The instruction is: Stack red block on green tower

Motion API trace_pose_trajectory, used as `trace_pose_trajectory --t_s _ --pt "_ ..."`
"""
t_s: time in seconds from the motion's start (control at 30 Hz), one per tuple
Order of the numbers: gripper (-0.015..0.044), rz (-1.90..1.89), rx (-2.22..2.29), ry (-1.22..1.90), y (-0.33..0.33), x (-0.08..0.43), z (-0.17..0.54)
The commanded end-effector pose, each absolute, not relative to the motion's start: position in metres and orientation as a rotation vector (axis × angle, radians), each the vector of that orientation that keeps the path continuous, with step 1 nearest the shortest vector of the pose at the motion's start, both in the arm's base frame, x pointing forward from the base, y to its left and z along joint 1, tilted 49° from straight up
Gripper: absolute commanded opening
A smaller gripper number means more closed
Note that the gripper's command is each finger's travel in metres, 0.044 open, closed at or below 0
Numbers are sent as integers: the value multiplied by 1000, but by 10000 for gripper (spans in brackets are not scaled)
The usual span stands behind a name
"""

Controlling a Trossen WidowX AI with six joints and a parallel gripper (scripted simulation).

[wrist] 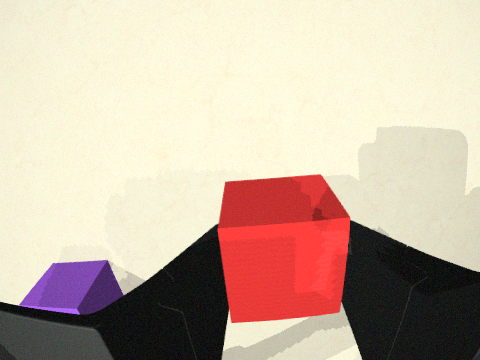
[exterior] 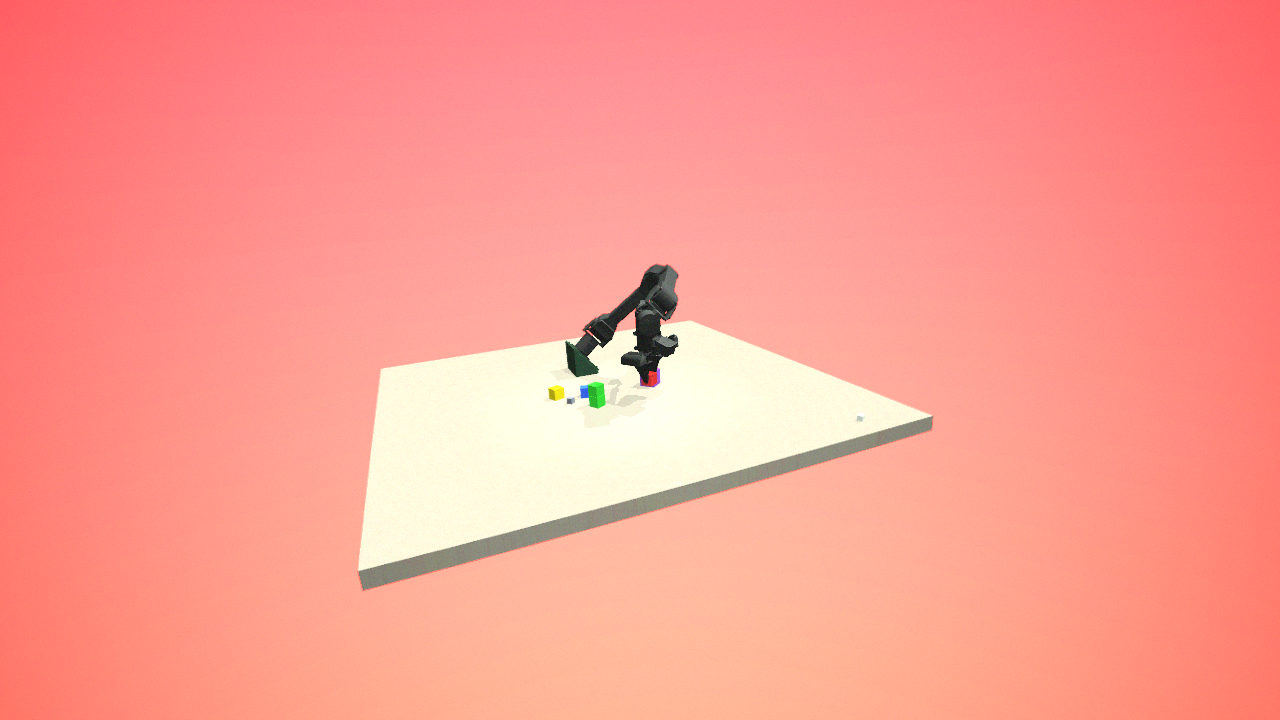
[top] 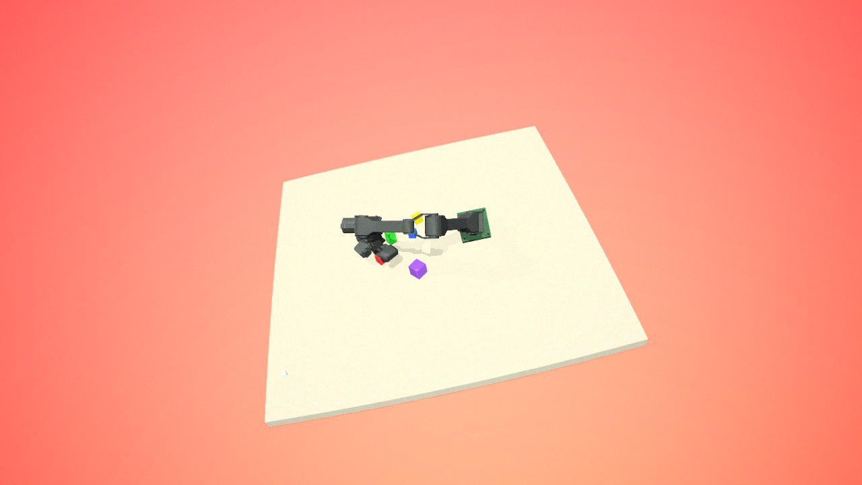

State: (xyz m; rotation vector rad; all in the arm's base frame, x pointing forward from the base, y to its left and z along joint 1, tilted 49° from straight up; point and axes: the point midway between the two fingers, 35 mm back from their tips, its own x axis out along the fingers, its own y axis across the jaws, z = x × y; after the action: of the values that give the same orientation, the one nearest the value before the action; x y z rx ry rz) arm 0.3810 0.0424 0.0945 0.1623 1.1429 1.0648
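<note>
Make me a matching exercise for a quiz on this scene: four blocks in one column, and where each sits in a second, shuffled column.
Things:
1. red block
2. green tower
3. purple block
4. yellow block

Places:
A. on the table, apart from the arm, beside the held block
B. between the fingers of the gripper
C. standing upright near the blue block
D. farthest left of the blocks in the exterior view

Pairs: 1-B, 2-C, 3-A, 4-D
</note>
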Motion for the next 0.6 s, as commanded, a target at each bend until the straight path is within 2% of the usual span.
trace_pose_trajectory --t_s 0.0,0.57 --pt "0 1066 154 1143 29 381 106" --pt "0 1052 181 1153 -8 381 139"
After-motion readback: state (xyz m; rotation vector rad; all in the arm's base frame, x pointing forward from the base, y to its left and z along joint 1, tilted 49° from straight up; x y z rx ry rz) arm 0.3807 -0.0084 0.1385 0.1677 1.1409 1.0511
